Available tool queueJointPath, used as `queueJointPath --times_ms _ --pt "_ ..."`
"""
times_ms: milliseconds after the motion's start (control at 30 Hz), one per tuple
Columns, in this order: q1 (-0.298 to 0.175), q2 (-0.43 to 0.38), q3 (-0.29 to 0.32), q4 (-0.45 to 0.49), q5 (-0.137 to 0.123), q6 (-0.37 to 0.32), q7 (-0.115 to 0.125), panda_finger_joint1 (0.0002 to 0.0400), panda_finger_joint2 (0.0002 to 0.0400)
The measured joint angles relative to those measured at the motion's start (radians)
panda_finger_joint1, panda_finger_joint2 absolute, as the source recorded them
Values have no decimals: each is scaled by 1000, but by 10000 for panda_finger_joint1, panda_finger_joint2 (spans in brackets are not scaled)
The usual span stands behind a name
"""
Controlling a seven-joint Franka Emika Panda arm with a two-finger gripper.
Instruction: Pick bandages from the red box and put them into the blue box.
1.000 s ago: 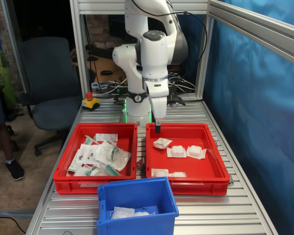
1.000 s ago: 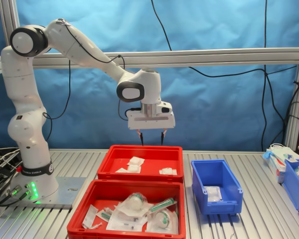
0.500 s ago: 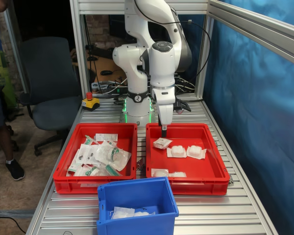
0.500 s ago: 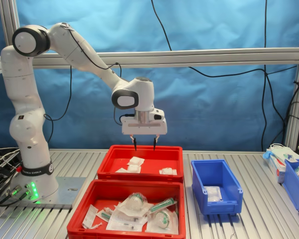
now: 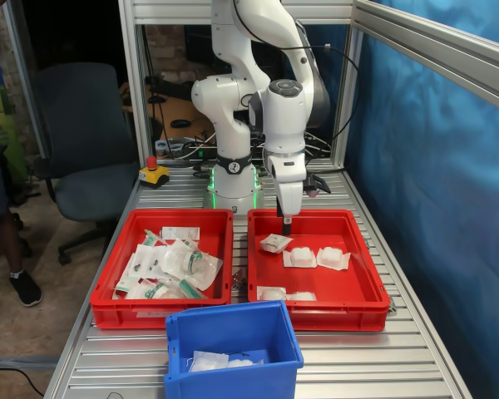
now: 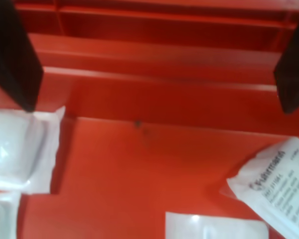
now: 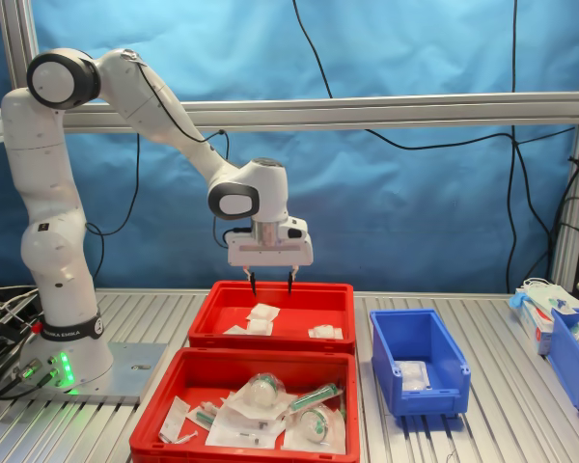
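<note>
A: Which step is this?
B: The approach, I'd judge. The gripper (image 7: pixel 270 285) hangs over the red box (image 7: pixel 338 294), fingers (image 6: pixel 15 55) spread and empty, above the bandages (image 7: pixel 263 313); one more lies in the blue box (image 7: pixel 449 391).
A: What next?
B: Probably lowering to straddle one packet, then closing.
A: And around it?
B: A ribbed metal surface (image 5: pixel 358 366), blue curtain (image 7: pixel 415 212), and an office chair (image 5: pixel 83 141) in the first exterior view's left.

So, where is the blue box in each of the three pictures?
First exterior view: blue box at the bottom centre, nearest the camera.
Second exterior view: it stands right of the red trays.
Wrist view: not in it.
Shared landmark: the red tray under the open fingers.
</note>
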Motion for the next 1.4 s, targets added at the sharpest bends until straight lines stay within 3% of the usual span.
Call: queueJointPath --times_ms 367,1000,1400 --pt "35 1 3 -27 0 28 38 400 400" --pt "38 7 3 -40 0 45 55 400 400" --pt "38 46 3 -43 0 106 57 400 400"
